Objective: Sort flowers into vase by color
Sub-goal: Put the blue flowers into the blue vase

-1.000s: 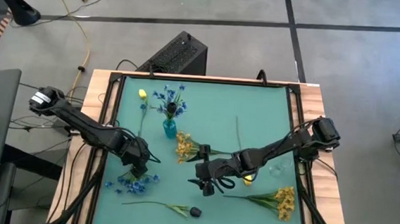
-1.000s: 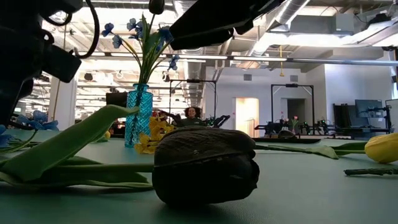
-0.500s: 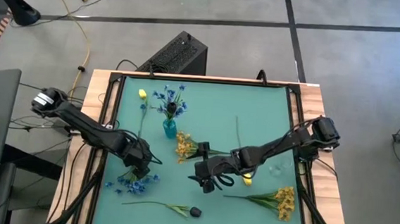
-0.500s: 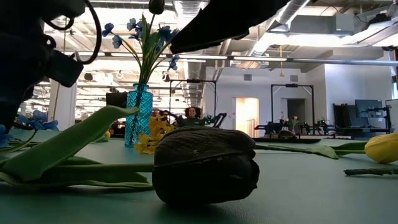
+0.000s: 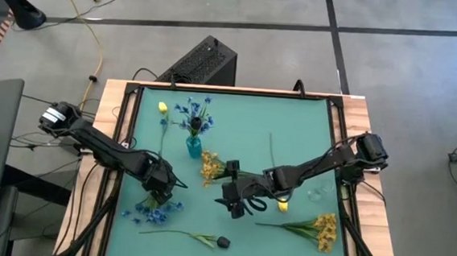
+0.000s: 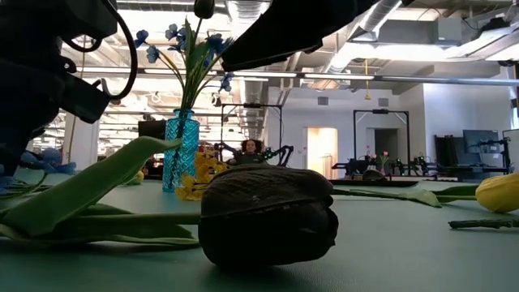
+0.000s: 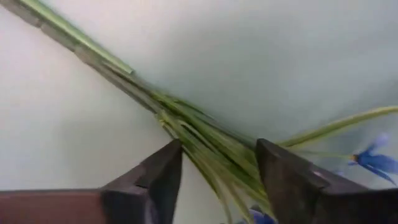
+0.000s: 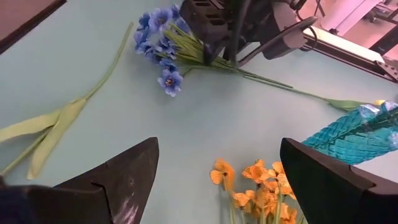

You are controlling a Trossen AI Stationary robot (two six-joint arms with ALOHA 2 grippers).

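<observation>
A blue sprig (image 5: 150, 211) lies on the teal mat near the left front. My left gripper (image 5: 159, 194) points down over its green stems (image 7: 211, 149), open, with one finger on each side of the bundle. A teal vase (image 5: 193, 147) stands upright at the back left and holds blue flowers (image 5: 193, 113) and a dark bud. My right gripper (image 5: 235, 203) hovers open over the mat's middle with nothing between its fingers (image 8: 217, 162). A dark bud (image 5: 222, 242) on a leafy stem lies near the front edge. My left gripper comes at the blue sprig from above, its fingers (image 7: 158, 180) standing across the stem bundle just behind the blossoms. The sprig lies flat on the mat. I cannot tell whether the fingers touch the stems.
Yellow-orange clusters lie beside the vase (image 5: 212, 169) and at the front right (image 5: 322, 229). A yellow bud (image 5: 163, 106) lies at the back left, another (image 5: 283, 202) under my right arm. A bare stem (image 5: 273, 151) lies right of centre. Dark rails (image 5: 127, 129) frame the mat.
</observation>
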